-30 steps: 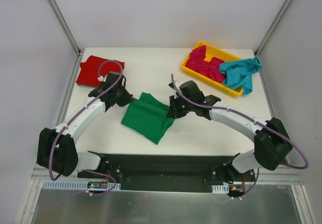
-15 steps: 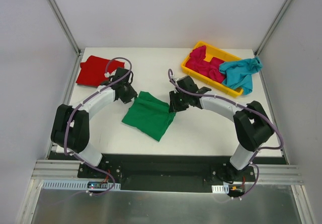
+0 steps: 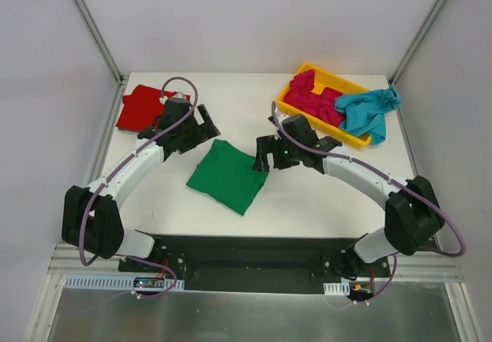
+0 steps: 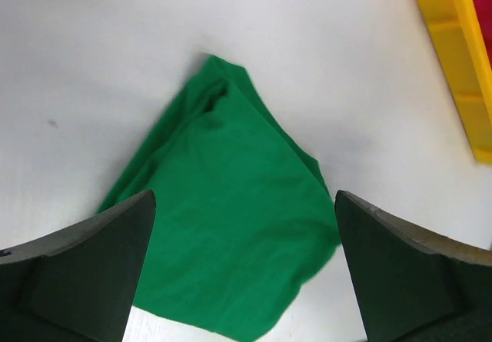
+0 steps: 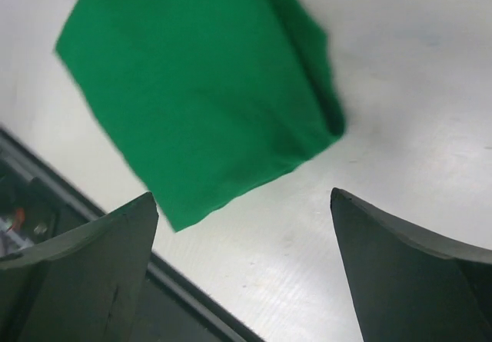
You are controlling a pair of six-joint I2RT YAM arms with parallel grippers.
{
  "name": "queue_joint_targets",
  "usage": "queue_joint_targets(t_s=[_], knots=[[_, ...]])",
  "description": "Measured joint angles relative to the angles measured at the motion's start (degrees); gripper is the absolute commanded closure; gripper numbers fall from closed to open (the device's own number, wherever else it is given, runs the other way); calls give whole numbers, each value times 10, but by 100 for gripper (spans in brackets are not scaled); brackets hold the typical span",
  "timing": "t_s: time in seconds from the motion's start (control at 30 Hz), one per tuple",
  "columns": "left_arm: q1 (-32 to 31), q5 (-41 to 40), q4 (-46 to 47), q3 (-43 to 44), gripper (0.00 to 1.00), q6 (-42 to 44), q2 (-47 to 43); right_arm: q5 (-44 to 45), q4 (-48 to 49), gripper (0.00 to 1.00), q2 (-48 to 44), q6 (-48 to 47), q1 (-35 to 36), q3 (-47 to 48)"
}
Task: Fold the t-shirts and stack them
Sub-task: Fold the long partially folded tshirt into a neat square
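The green t-shirt (image 3: 228, 175) lies folded flat on the white table, free of both grippers. My left gripper (image 3: 205, 124) hovers open just off its back left corner, and the left wrist view shows the green t-shirt (image 4: 231, 234) below the left gripper (image 4: 244, 196). My right gripper (image 3: 262, 154) is open at the shirt's right corner. In the right wrist view the green t-shirt (image 5: 200, 104) lies ahead of the right gripper (image 5: 243, 194), which is over bare table. A folded red t-shirt (image 3: 142, 107) lies at the back left. Magenta (image 3: 311, 100) and teal (image 3: 367, 110) t-shirts sit crumpled in the tray.
The yellow tray (image 3: 347, 83) stands at the back right, with the teal shirt spilling over its right end, and its corner shows as the yellow tray (image 4: 461, 73) in the left wrist view. The black base rail (image 3: 246, 254) runs along the near table edge.
Both grippers have gone from shut to wide open and let go of the green t-shirt. Both have drawn back from its corners. The shirt now lies flat.
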Motion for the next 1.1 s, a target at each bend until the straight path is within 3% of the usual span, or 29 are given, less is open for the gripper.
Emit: queue_joint_targets(t_s=[0.23, 0.5, 0.9, 1.0, 1.1], knots=[[-19, 118, 45, 3, 1, 54, 86, -109, 70, 4, 54, 30, 46, -22], [-22, 130, 51, -4, 1, 48, 184, -89, 52, 4, 189, 10, 28, 59], [-31, 79, 72, -124, 1, -49, 69, -108, 28, 4, 266, -78, -7, 162], [-31, 66, 59, -126, 1, -49, 21, -89, -1, 4, 245, -90, -7, 160], [-31, 49, 45, -130, 1, -46, -47, -36, -20, 4, 155, -82, -8, 116]])
